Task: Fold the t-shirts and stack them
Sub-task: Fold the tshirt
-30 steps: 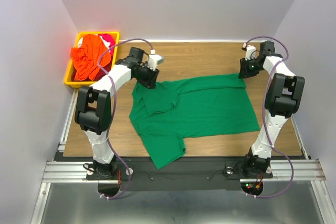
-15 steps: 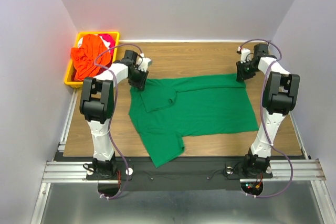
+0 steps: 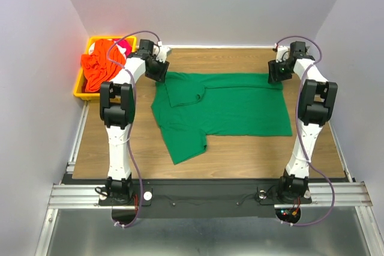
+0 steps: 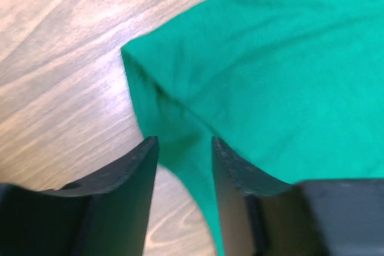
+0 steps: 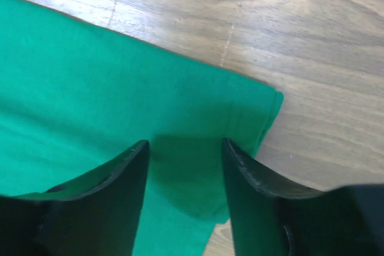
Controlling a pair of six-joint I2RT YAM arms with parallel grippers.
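The dark green t-shirt (image 3: 231,109) lies spread flat on the wooden table, one sleeve folded in near its far-left corner. My left gripper (image 3: 158,71) (image 4: 184,142) stands open over that far-left corner, and a ridge of green cloth (image 4: 180,112) runs between its fingers. Over the far-right corner my right gripper (image 3: 276,75) (image 5: 186,143) is open too, with flat green cloth (image 5: 120,100) beneath it. The orange t-shirt (image 3: 98,67) is bunched in the bin, and a bit of the red-pink one (image 3: 125,45) shows behind it.
The yellow-orange plastic bin (image 3: 79,86) sits off the table's far-left corner, beside the left arm. Grey walls close in the far side and both sides. Bare wood (image 3: 240,148) shows between the shirt and the near edge.
Both grippers moved toward the far edge and dragged the green shirt with them. It now lies flatter and farther from the arm bases. The jaws now stand apart over its corners.
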